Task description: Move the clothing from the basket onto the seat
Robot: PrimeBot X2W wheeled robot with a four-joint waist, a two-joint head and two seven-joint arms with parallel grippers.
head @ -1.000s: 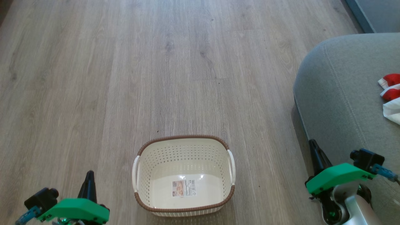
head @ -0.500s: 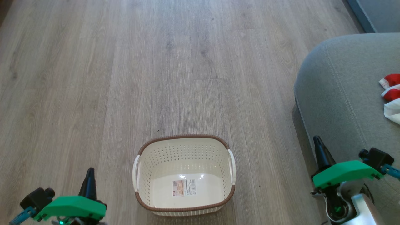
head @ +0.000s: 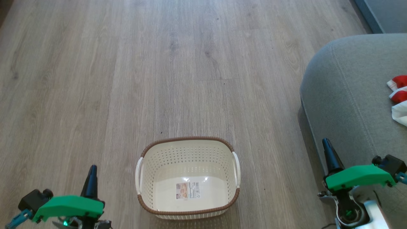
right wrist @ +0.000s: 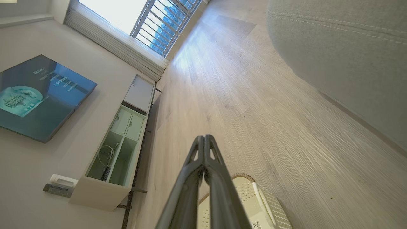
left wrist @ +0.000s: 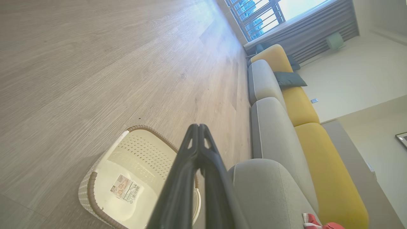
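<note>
Keeping both arms at about the same height, I'm retracting | left gripper (head: 92, 169), right gripper (head: 325, 142) pressed together, empty | basket (head: 187, 139) sitting bare; clothing (head: 399, 92) lying on seat (head: 343, 95), away from its rounded corner | I'm judging it done.

We are looking at a pale wood-plank floor (head: 127, 79) running toward a barred window (right wrist: 159, 28). A television (right wrist: 38, 95) is glowing blue above a white cabinet (right wrist: 111, 152) standing at the floor's edge, and a dark cushion (left wrist: 287, 79) is leaning on yellow back cushions (left wrist: 300, 105).

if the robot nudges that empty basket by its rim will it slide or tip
Probably slides: the basket is empty, wide and low, sitting flat on smooth wood floor. It likely feels light, with thin perforated walls. The walls may flex a little if squeezed.
</note>
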